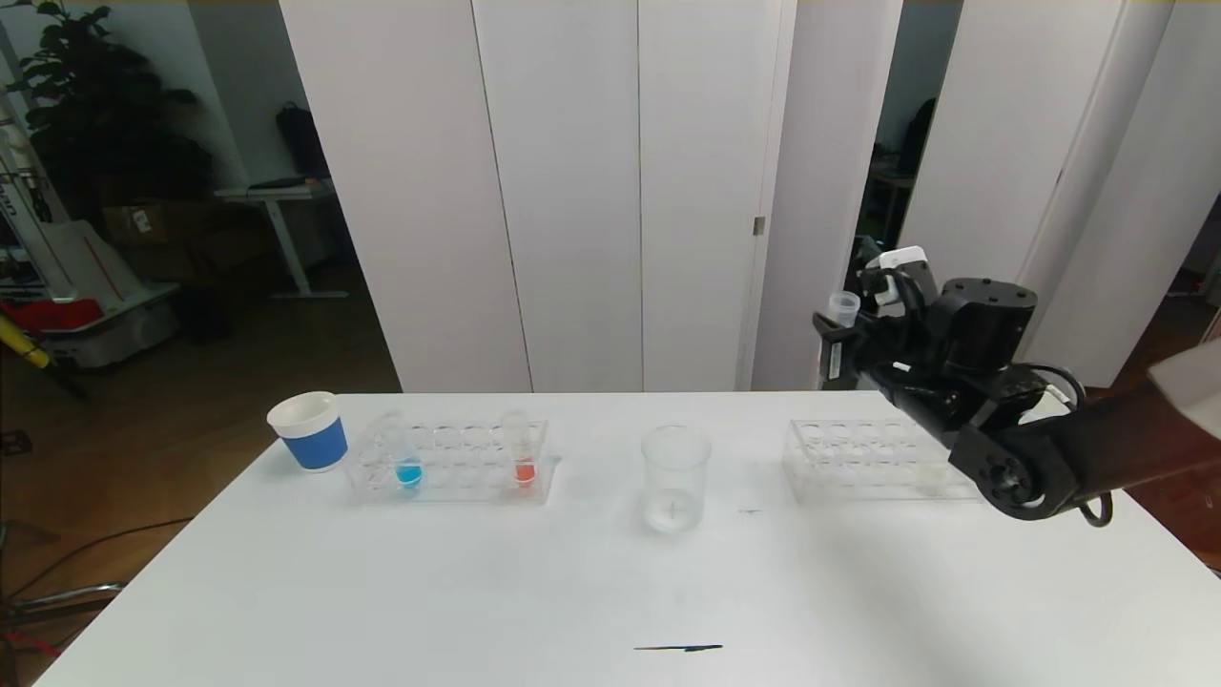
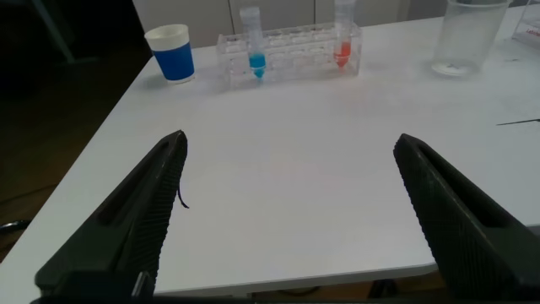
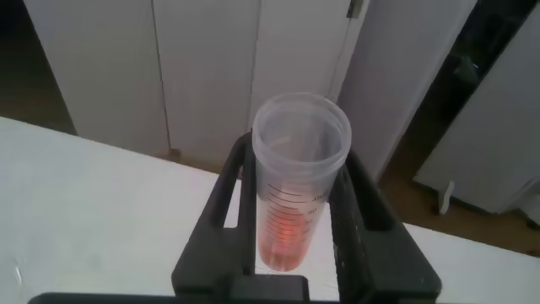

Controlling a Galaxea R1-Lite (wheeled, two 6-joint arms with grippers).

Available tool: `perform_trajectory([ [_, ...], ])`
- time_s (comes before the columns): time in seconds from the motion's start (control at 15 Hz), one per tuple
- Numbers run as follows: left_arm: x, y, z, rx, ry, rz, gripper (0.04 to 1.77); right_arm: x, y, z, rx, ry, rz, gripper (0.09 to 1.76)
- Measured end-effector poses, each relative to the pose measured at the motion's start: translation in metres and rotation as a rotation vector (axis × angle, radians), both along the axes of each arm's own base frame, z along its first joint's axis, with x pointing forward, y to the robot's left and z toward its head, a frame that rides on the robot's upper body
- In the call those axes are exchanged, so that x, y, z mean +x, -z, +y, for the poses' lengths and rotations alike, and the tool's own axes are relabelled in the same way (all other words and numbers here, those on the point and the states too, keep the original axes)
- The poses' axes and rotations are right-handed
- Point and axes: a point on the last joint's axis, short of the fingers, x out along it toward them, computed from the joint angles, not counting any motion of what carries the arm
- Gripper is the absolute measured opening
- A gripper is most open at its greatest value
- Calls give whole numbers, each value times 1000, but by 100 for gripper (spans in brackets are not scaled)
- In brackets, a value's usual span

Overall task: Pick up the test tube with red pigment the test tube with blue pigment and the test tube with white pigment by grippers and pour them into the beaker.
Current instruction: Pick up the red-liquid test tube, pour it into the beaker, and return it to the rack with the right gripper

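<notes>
My right gripper (image 1: pixel 839 329) is raised above the table's far right, shut on a clear test tube (image 1: pixel 843 306). In the right wrist view the tube (image 3: pixel 291 203) holds orange-red liquid at its bottom, held between the fingers of the gripper (image 3: pixel 299 156). The beaker (image 1: pixel 675 475) stands on the table's middle, left of and below that gripper. The blue-pigment tube (image 1: pixel 407 460) and another orange-red tube (image 1: pixel 523 458) stand in the left rack (image 1: pixel 448 468). A pale tube (image 1: pixel 930 473) shows faintly in the right rack (image 1: pixel 858 458). My left gripper (image 2: pixel 288 142) is open and empty over the near left table edge.
A white paper cup with a blue band (image 1: pixel 309 431) stands left of the left rack. A thin dark mark (image 1: pixel 677 648) lies near the table's front edge. The beaker (image 2: pixel 462 38) and left rack (image 2: pixel 291 55) also show in the left wrist view.
</notes>
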Motion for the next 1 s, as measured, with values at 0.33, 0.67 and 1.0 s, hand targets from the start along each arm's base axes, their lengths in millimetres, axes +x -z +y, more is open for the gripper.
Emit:
perform_trajectory([
  [0.33, 0, 0, 0, 0, 0, 0, 175, 19, -52, 1, -57, -133, -29, 58],
  [0.67, 0, 0, 0, 0, 0, 0, 175, 29, -83, 18, -59, -257, -140, 58],
  [1.0, 0, 0, 0, 0, 0, 0, 175, 43, -65, 41, -134, -317, -357, 58],
])
